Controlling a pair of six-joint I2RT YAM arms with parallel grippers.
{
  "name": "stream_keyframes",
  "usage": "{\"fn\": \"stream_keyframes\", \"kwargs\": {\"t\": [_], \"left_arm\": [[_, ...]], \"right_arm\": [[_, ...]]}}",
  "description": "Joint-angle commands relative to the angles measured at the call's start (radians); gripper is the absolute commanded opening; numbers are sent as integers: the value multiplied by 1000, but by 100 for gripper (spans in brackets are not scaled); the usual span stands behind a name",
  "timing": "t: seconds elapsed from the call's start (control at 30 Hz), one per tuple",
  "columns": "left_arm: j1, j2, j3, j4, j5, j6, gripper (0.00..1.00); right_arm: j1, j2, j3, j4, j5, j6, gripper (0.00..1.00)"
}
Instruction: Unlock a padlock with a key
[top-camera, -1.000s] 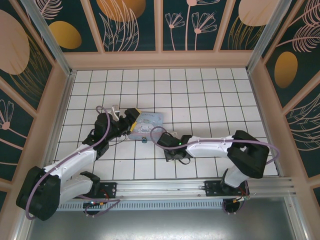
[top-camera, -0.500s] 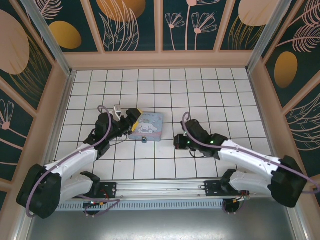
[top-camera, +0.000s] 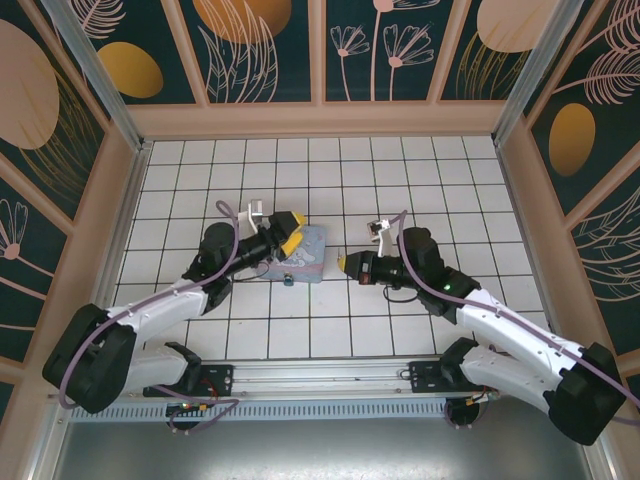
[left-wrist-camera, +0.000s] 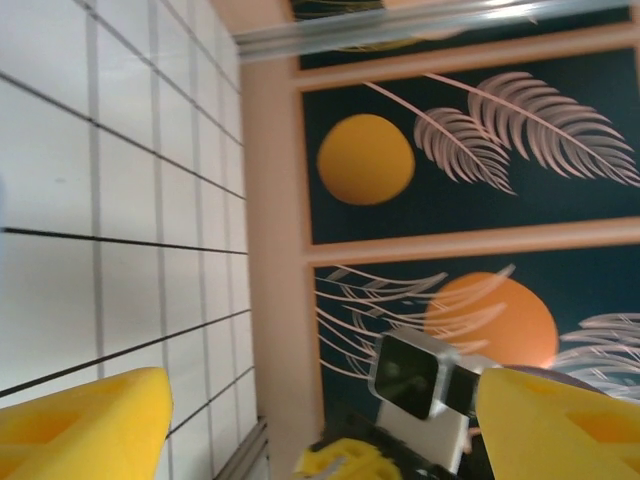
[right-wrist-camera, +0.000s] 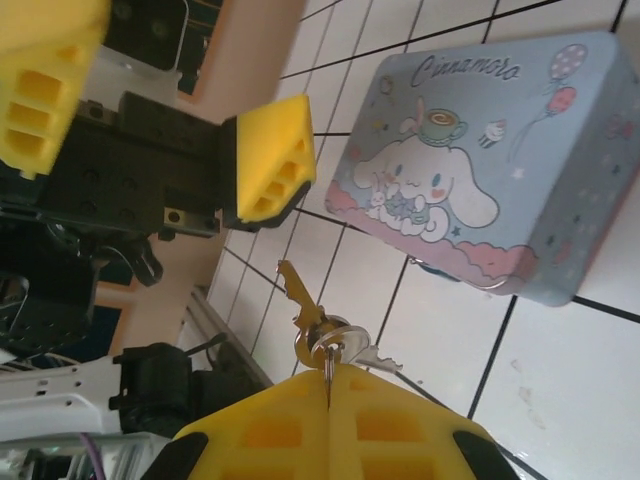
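right gripper (right-wrist-camera: 328, 388) is pinching the key (right-wrist-camera: 298, 295) tight, left gripper (top-camera: 291, 232) is hovering open beside the tin box (top-camera: 306, 256), middle of the table (top-camera: 400, 180).

One tin (top-camera: 305, 250), one padlock (top-camera: 287, 279), two keys (right-wrist-camera: 298, 298)

Pastel blue-and-pink cartoon tin (right-wrist-camera: 480, 180) sat flat on the white tiled floor (top-camera: 400, 180), lid up, with a white floppy-eared character, balloons and "Cinnamoro" lettering on it. Walls (top-camera: 260, 40) were dark teal panels with orange circles and pale leaf drawings, framed in peach trim. A metal rail (top-camera: 330, 372) ran along the near edge.
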Motion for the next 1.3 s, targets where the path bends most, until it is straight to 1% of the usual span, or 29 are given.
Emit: {"fn": "stream_keyframes", "kwargs": {"t": [0.0, 0.1, 0.27, 0.37, 0.5, 0.67, 1.0, 1.27], "left_arm": [[-13, 23, 49, 154, 90, 19, 78], [-20, 48, 64, 172, 116, 36, 74], [-35, 101, 80, 167, 136, 55, 70], [-67, 125, 122, 89, 141, 111, 69], [-103, 131, 163, 9, 117, 174, 71], [-120, 149, 186, -48, 116, 199, 70], [-137, 171, 187, -174, 76, 257, 68], [-146, 190, 210, -213, 73, 284, 61]], "right_arm": [[-25, -8, -25, 138, -106, 38, 0], [-38, -1, -39, 190, -129, 70, 0], [-41, 17, -35, 215, -137, 83, 0], [-42, 32, -26, 210, -134, 84, 0], [-42, 51, -19, 206, -134, 81, 0], [-41, 61, -16, 208, -133, 77, 0], [-42, 63, -22, 200, -128, 71, 0], [-43, 63, -22, 191, -124, 68, 0]]}}
